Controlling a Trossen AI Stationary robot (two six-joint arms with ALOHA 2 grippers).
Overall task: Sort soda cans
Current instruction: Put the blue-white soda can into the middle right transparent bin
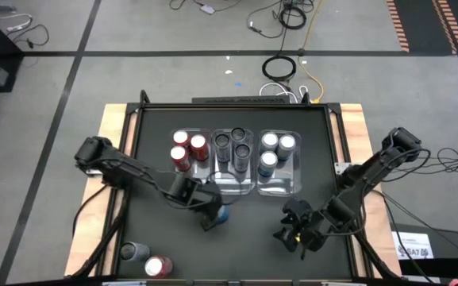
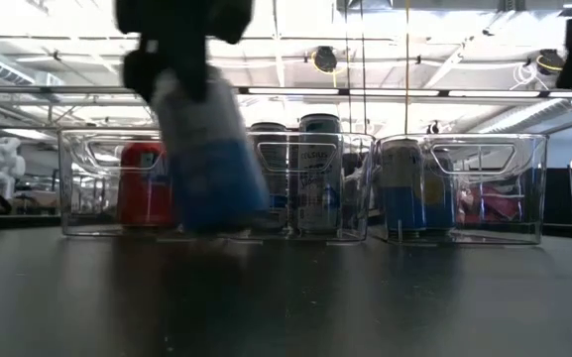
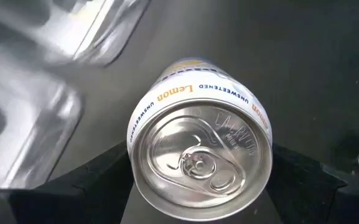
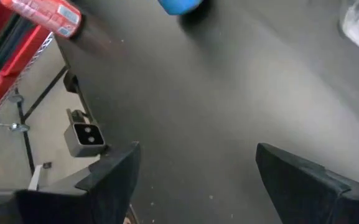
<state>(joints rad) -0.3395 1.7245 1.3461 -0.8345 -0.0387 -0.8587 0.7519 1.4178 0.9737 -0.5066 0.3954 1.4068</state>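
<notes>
My left gripper (image 1: 210, 215) is shut on a silver-blue soda can (image 1: 221, 213) just in front of the clear bins; the left wrist view shows the can's silver top (image 3: 201, 162). In the low view the can (image 2: 211, 159) hangs tilted above the black table. Three bins stand side by side: the left one (image 1: 190, 183) holds red cans (image 1: 187, 149), the middle one (image 1: 234, 187) dark cans (image 1: 233, 147), the right one (image 1: 280, 187) silver-blue cans (image 1: 276, 151). My right gripper (image 1: 296, 231) stands open over bare table at the near right, nothing between its fingers (image 4: 114, 180). My left gripper pinches the can's side wall just below the top rim (image 3: 135, 146) between its two fingers (image 3: 101, 180), one on each opposite side. The fingers come from above, slanting down. The can is lifted clear of the table and hangs tilted below the fingers.
A dark grey can (image 1: 133, 252) and a red can (image 1: 158, 267) stand at the table's near left corner. Cables lie on the floor beyond the far edge. Bare black table (image 1: 252, 246) stretches between the two grippers.
</notes>
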